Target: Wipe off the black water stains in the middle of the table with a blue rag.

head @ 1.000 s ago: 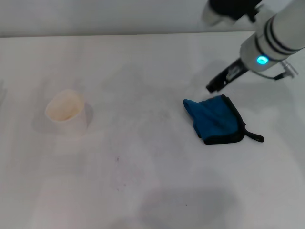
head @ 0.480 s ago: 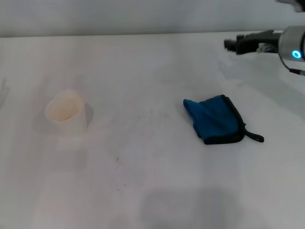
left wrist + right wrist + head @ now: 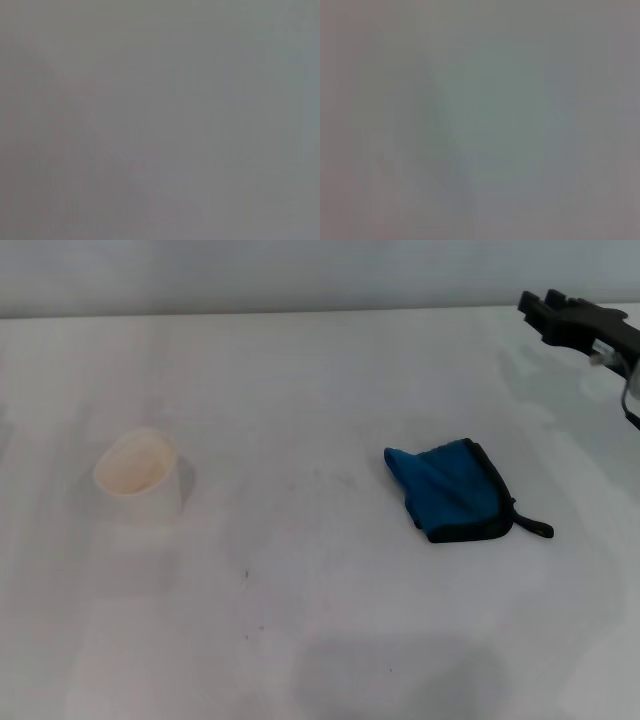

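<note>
Right end effector (image 3: 575,320) far beyond folded bright blue cloth rag (image 3: 452,490), grip part open; I'd approach rag top-down, pinch centre.

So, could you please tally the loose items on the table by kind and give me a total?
Blue rag: 1
White paper cup: 1
Total: 2, both lying loose on the table; the right gripper is at the far right edge, away from them.

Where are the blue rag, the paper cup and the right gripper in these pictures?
blue rag (image 3: 450,490): head view, middle of the folded cloth.
paper cup (image 3: 140,480): head view, its front wall.
right gripper (image 3: 540,308): head view, the tips of its black fingers, at the table's far right edge.
</note>
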Motion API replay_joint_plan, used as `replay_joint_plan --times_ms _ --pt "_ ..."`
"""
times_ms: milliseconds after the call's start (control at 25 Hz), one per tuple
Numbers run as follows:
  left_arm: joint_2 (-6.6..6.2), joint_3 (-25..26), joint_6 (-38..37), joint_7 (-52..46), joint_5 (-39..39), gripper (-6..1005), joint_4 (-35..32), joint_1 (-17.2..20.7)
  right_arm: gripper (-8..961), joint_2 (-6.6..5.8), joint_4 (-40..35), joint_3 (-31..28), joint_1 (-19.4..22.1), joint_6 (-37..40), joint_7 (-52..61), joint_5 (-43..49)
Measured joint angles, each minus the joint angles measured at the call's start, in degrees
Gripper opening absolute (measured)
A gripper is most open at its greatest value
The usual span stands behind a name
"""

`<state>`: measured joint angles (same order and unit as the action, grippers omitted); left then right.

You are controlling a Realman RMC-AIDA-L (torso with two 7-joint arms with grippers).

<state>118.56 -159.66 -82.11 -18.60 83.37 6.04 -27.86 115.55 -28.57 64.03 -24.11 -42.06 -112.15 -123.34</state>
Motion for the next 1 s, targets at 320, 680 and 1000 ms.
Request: replay_joint_plan --times_ms 320,680,1000 --pt "0.0 -0.06 3.57 0.36 -0.06 876 0.03 -1.8 386 0.46 19.06 -7.58 -0.94 -22.84 -34.11 -18.14" --pt "0.25 -0.01 4.27 2.97 -0.07 875 -0.51 -2.44 384 0.55 20.93 -9.7 0.15 -26.16 -38.6 -19.02" --pt "0.3 -0.06 5.88 3.31 -0.2 876 -0.56 -4.32 383 0.48 21.77 -9.76 0.28 -26.83 -43.44 -18.95"
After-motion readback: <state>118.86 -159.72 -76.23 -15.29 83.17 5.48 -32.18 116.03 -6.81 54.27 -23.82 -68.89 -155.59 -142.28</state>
